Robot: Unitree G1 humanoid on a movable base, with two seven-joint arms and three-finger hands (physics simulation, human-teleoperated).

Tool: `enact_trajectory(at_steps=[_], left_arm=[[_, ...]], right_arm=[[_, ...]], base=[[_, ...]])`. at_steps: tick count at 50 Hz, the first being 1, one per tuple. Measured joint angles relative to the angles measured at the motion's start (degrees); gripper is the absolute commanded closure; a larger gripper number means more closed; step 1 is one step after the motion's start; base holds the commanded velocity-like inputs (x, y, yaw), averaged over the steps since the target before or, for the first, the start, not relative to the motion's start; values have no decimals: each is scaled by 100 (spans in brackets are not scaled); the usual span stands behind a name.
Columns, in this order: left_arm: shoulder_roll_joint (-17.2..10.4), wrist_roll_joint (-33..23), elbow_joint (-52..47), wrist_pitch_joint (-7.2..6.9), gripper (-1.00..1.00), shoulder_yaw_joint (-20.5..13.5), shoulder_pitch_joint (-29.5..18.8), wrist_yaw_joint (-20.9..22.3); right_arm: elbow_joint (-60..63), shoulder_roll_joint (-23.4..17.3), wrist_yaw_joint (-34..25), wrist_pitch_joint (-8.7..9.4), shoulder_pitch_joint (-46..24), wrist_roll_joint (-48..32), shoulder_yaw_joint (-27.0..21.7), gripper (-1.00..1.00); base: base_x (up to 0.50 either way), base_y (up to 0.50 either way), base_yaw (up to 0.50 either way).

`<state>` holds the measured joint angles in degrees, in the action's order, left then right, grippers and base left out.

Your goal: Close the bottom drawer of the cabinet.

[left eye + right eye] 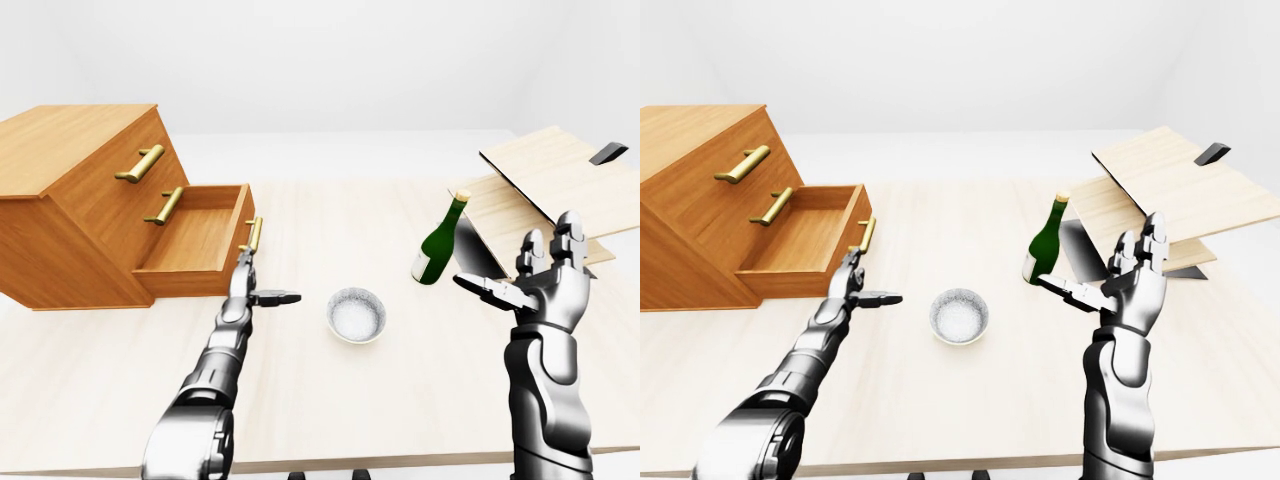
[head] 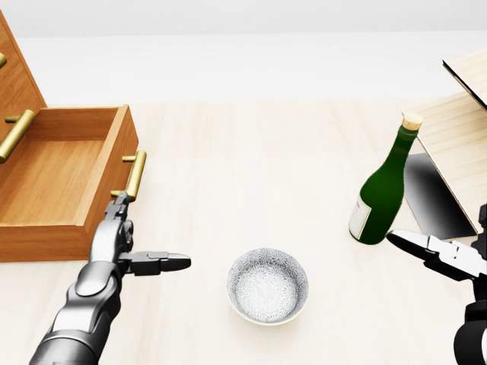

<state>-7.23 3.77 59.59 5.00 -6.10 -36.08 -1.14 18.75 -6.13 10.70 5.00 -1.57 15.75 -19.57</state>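
Bottle (image 2: 380, 194) label unreadable, bottom drawer (image 1: 200, 243) open, left hand (image 2: 122, 242) fingers spread, right hand (image 1: 545, 280) fingers spread.

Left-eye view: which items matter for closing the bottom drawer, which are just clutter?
Job:
- cabinet
- bottom drawer, pulled open
- its brass handle
- left hand, open, fingertips near the drawer's face

Lying about:
- green wine bottle, upright
- patterned bowl
- tilted wooden boards
- right hand, open, raised, idle

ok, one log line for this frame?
bottom wooden drawer: open | left hand: open, fingertips at brass handle | right hand: open, raised, idle
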Motion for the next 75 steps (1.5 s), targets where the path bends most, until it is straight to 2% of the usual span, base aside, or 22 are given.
enact_trajectory(at_steps=[31,35,41,58,66,69,75], left_arm=[[-202,147,534,0,-100,-113,-236,-350],[-225,266,609,0,-100,-163,-282,-735],[-451,478,705,0,-100,-252,-298,-1171],[-881,815,701,-2,-100,-440,-247,-2028],[-1074,798,527,-2,-100,-524,-150,-2860],[-1157,746,459,-1,-100,-606,-108,-2884],[-1143,591,412,-1,-100,-691,-57,-2882]], right_arm=[[-75,4,-36,-28,-3,-26,27,-100],[-84,6,-39,-38,-2,-28,33,-100],[-94,9,-41,-48,-2,-32,41,-100],[-112,12,-49,-67,6,-33,45,-100],[-108,9,-48,-56,2,-31,43,-100],[-108,7,-48,-54,0,-30,42,-100],[-97,3,-45,-37,-5,-27,38,-100]], base=[[0,0,0],[0,0,0],[0,0,0],[0,0,0],[0,0,0],[0,0,0],[0,0,0]])
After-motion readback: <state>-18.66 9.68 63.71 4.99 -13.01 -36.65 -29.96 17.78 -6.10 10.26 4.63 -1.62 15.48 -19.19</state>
